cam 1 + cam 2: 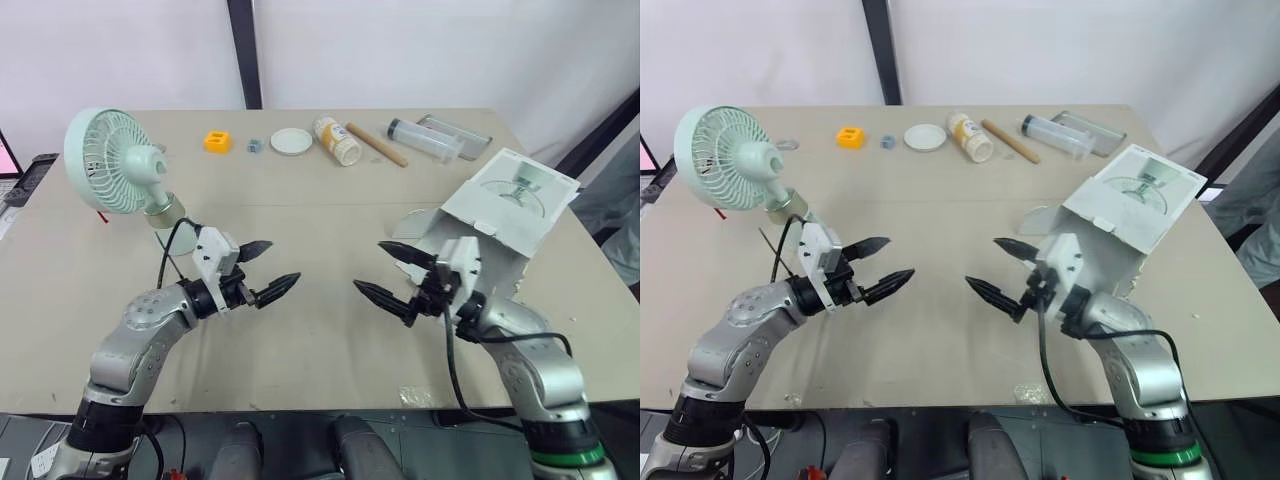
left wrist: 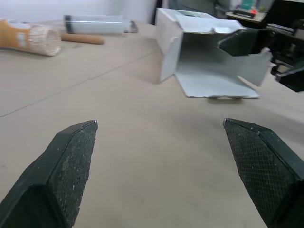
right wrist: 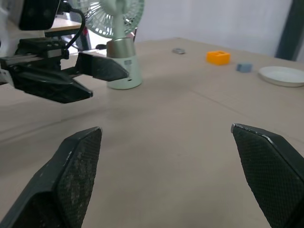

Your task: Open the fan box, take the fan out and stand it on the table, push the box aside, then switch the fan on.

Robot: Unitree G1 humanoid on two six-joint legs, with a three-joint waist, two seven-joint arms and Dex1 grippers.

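Note:
A pale green fan [image 1: 112, 165] stands upright at the table's left side, its round head tilted up and left. The white fan box [image 1: 497, 222] lies open on its side at the right, its mouth toward the table's middle, with nothing inside [image 2: 209, 71]. My left gripper [image 1: 266, 268] hovers open just right of the fan's base [image 3: 122, 71], nothing between its fingers. Open and holding nothing as well, my right gripper [image 1: 392, 275] sits in front of the box mouth. Both grippers face each other over bare tabletop.
Along the far edge lie an orange block [image 1: 217, 141], a small blue piece [image 1: 254, 145], a white dish [image 1: 291, 141], a tipped jar [image 1: 337, 140], a wooden stick [image 1: 376, 144] and a clear tube [image 1: 428, 139]. A red cable runs near the fan.

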